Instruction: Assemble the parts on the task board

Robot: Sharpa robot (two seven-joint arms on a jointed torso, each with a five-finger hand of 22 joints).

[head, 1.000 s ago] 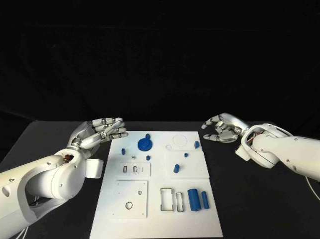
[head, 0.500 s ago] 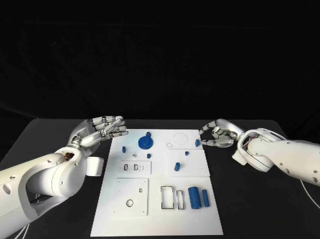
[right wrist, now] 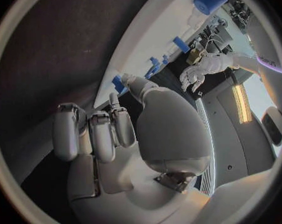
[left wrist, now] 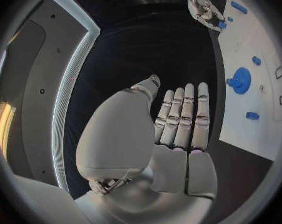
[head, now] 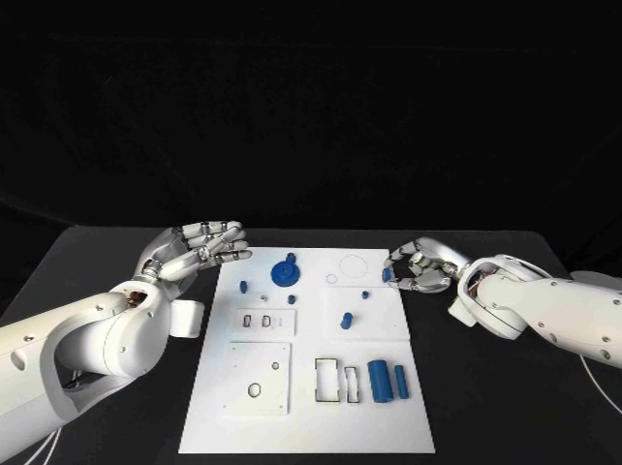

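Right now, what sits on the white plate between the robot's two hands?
In the head view, between left hand and right hand: a blue gear-like part and a small peg.

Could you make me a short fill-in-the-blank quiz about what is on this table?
1. The flat white task board lies on a ____ table.
2. The small plastic parts on it, like the round gear-shaped disc, are coloured ____.
3. The right robot hand reaches the board's ____ edge.
4. The left robot hand holds ____.

Missing words: black; blue; right; nothing
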